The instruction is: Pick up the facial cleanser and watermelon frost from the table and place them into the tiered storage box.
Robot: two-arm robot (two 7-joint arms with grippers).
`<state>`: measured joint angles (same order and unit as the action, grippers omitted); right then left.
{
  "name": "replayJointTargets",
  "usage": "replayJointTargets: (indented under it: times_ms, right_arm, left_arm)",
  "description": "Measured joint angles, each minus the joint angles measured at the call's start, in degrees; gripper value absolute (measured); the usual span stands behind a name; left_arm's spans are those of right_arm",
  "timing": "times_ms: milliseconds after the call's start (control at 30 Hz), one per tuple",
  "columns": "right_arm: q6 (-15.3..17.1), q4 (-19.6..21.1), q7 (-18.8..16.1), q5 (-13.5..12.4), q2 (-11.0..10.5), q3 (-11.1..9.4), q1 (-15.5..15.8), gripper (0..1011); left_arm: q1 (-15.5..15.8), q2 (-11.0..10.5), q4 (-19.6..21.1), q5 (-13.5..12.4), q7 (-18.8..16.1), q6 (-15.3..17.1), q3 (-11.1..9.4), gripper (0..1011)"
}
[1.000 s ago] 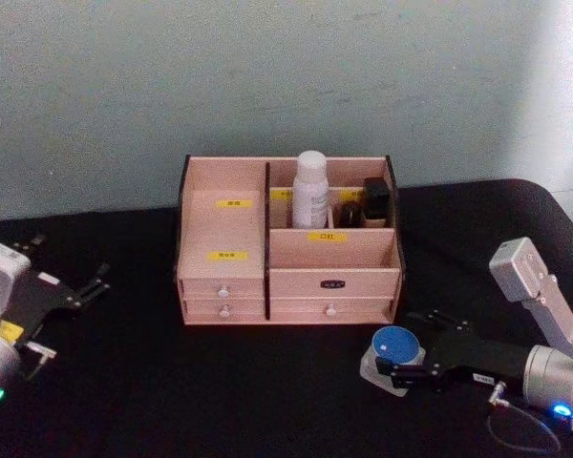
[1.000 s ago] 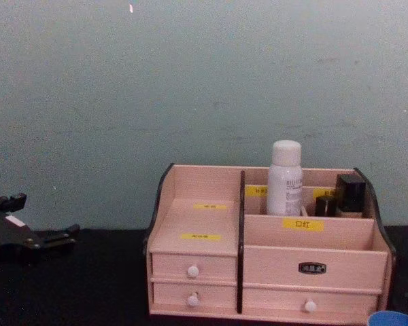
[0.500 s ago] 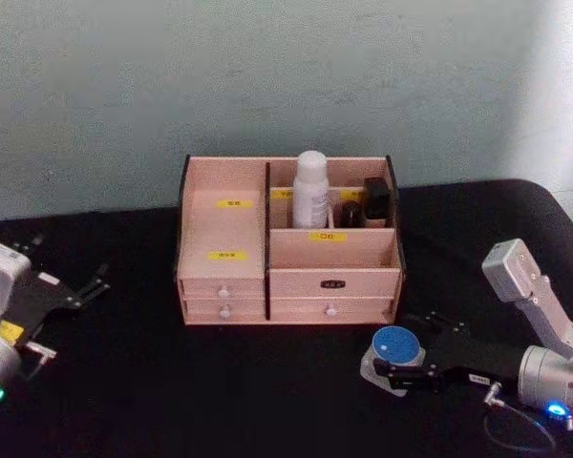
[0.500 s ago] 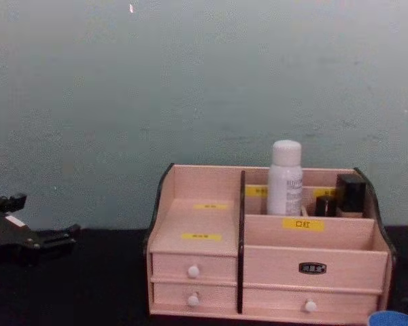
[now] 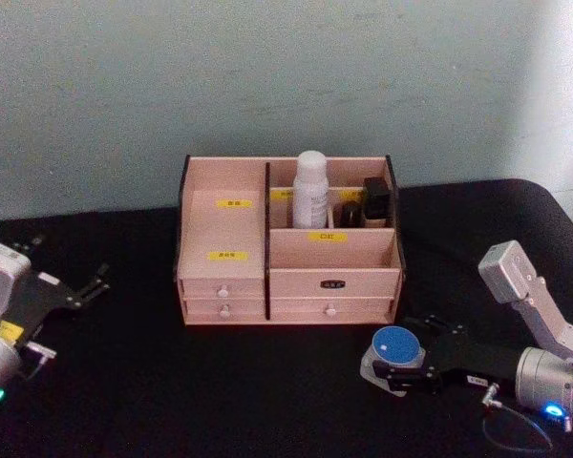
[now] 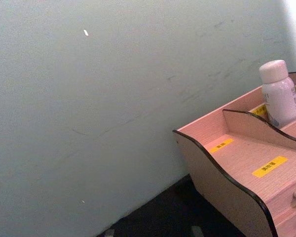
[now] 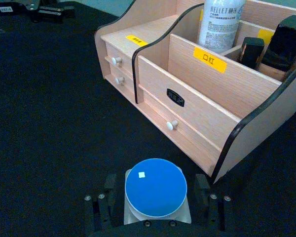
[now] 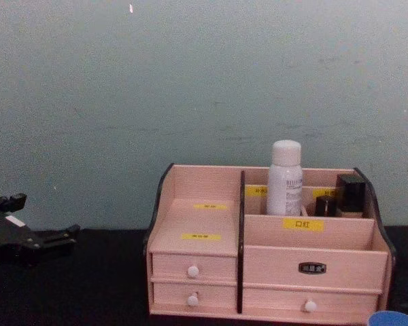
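The table (image 5: 220, 382) is black and mostly bare, and behind it I see a plain pale wall (image 5: 267, 76). The box (image 5: 334, 250) stands at the centre of the head view, close to the wall. The cleanser (image 5: 310, 191) is upright in a back compartment, with small black containers (image 5: 375, 200) beside it. The jar (image 5: 394, 345) sits on the table at the lower right, just before the box's right front corner. The right gripper (image 5: 401, 357) is open, and its fingers (image 7: 203, 190) stand at both sides of the jar with only a thin gap.

Compared with one second ago, this arm's white link (image 5: 516, 277) is shifted a little toward the centre. Jar and cleanser are where they were.

The left gripper (image 5: 69, 262) is parked at the left edge, its fingers spread. A wide black surface lies between it and the box. A cable loop (image 5: 516, 434) lies by the lower right corner.
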<state>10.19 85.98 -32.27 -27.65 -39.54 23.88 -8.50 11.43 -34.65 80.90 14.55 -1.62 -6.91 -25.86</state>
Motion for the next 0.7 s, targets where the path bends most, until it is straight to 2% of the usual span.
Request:
replayJointTargets:
  times_ms: [700]
  right_arm:
    - [0.16,-0.65,-0.08,0.26,0.40,0.40,-0.61,1000]
  left_arm:
    - [0.00,0.00,0.00,0.00,0.00,0.00,0.00,1002]
